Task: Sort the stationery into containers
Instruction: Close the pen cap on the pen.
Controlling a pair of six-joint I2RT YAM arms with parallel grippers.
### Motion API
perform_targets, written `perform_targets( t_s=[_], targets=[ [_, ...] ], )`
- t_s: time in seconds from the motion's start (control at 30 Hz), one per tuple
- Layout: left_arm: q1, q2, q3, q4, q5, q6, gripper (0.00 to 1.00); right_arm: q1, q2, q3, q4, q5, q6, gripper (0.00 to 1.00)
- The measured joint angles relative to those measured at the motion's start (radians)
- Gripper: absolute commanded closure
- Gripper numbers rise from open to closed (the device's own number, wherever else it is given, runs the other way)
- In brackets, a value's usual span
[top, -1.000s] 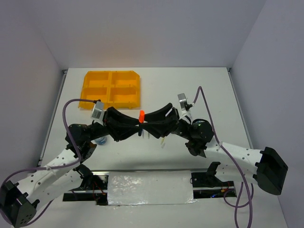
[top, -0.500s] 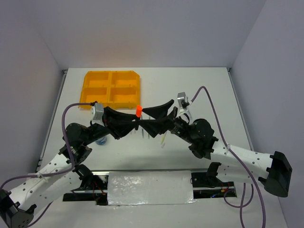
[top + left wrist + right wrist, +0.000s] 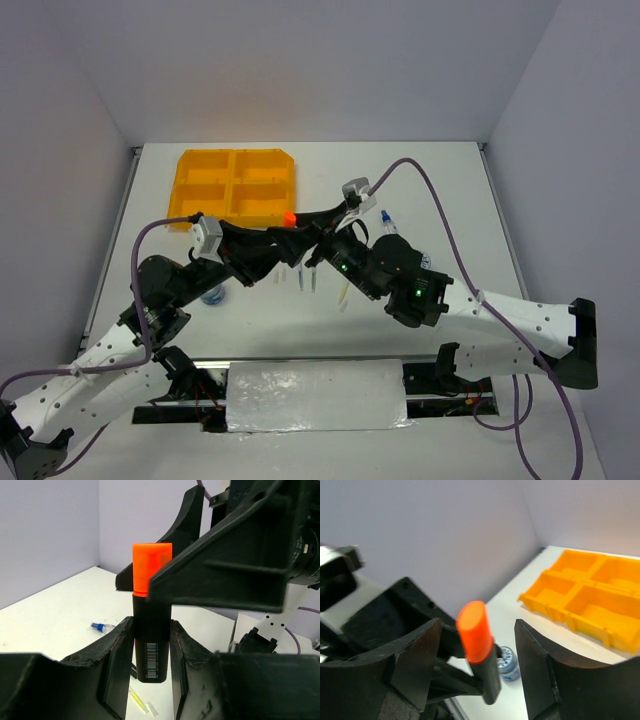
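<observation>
A: Left wrist view: the left gripper is clamped on the black body of the marker. The marker stands upright with its orange cap on top, and the barcode label faces the camera.

B: And the right gripper?

A: Its jaws are spread wide, one on each side of the cap. The right wrist view shows a gap on both sides, so there's no contact and it holds nothing.

B: Where is that relative to the tray?

A: In the top view the cap shows just off the tray's near right corner, where both arms meet over the table. The tray is orange-yellow with four compartments and sits at the far left.

B: What else is loose on the table?

A: The blue-capped bottle lies to the right of the grippers. Two thin pens lie side by side below the grippers, with a pale stick just to their right. A grey-blue roll sits beside the left arm, and it also shows in the right wrist view behind the marker.

B: Is anything touching the tray?

A: No, the cap only overlaps its corner in the top view; it's held well above the tray.
</observation>
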Motion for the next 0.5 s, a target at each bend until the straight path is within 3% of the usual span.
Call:
perform_targets(
  t_s=[0.13,0.33,0.4,0.43,0.5],
  targets=[
    [-0.006,-0.011,0.002,-0.027,-0.027,0.023,1.0,0.003,0.036,0.023,-0.063,0.061,0.0,0.35],
    [-0.009,-0.016,0.004,-0.072,-0.058,0.045,1.0,0.024,0.066,0.036,-0.097,0.119,-0.005,0.6],
    [-0.011,-0.016,0.007,-0.084,-0.068,0.051,1.0,0.027,0.067,0.039,-0.103,0.121,-0.01,0.75],
    [-0.011,-0.014,0.009,-0.089,-0.07,0.052,1.0,0.029,0.069,0.043,-0.108,0.122,-0.011,0.9],
    [-0.013,-0.011,0.016,-0.099,-0.082,0.057,1.0,0.031,0.07,0.046,-0.115,0.129,-0.011,1.0]
  ],
)
